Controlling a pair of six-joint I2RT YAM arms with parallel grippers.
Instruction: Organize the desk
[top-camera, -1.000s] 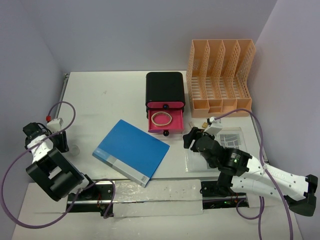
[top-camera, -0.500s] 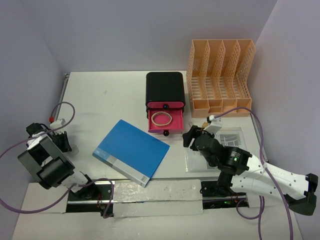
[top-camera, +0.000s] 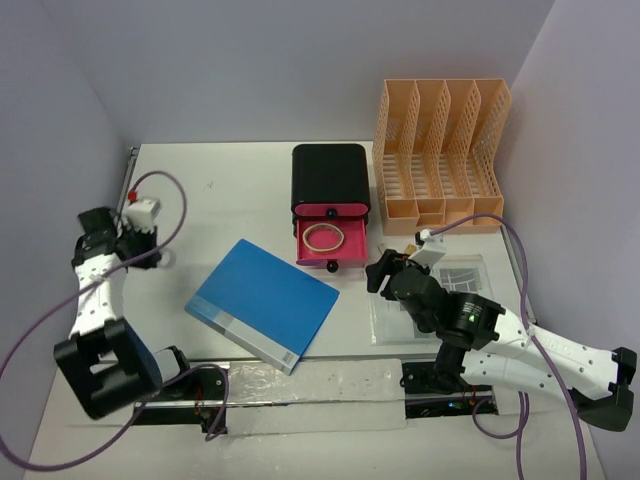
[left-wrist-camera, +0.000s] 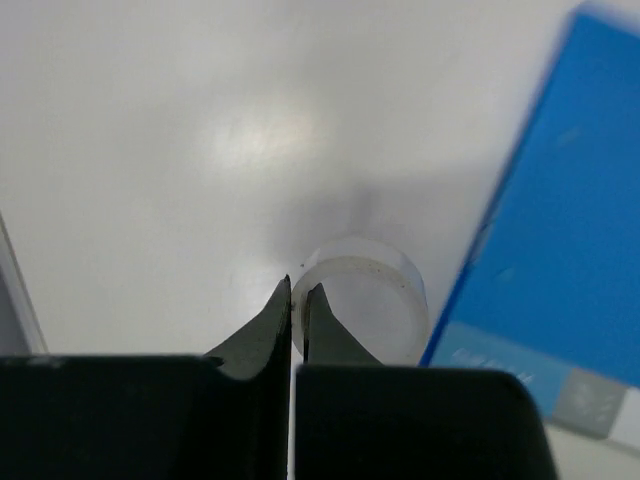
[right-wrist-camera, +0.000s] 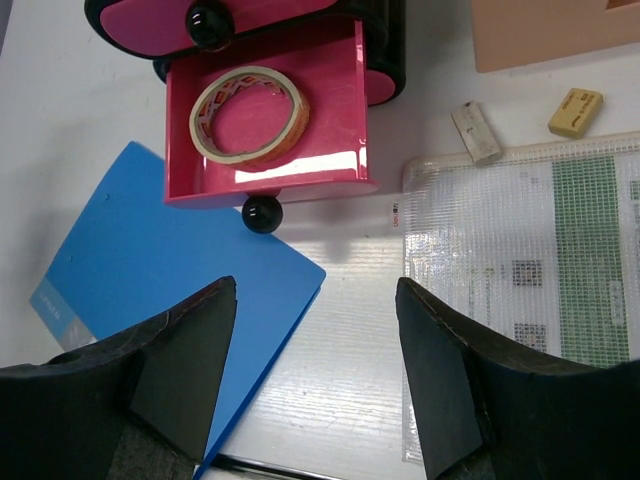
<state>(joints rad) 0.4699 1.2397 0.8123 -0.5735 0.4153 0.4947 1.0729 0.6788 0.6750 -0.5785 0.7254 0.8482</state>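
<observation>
The desk (top-camera: 230, 190) is a wide white tabletop. My left gripper (top-camera: 152, 257) hangs over its left side, shut on the wall of a small translucent tape ring (left-wrist-camera: 375, 300); one finger is inside the ring and one outside (left-wrist-camera: 297, 290). In the top view the ring sticks out just beside the gripper. My right gripper (top-camera: 378, 272) stands open above the bare desk between a blue folder (top-camera: 262, 303) and a clear mesh pouch (top-camera: 440, 300), holding nothing (right-wrist-camera: 315, 282).
A black box (top-camera: 330, 175) has its lower pink drawer (right-wrist-camera: 340, 110) pulled out with a tape roll (right-wrist-camera: 250, 103) inside. An orange file rack (top-camera: 438, 150) stands at the back right. Two erasers (right-wrist-camera: 474, 132) lie beside the pouch (right-wrist-camera: 520, 260). The folder's corner (left-wrist-camera: 570, 230) lies right of the ring.
My left gripper has shut on the translucent ring and swung from the near left edge farther onto the desk, carrying the ring. The right arm has not moved.
</observation>
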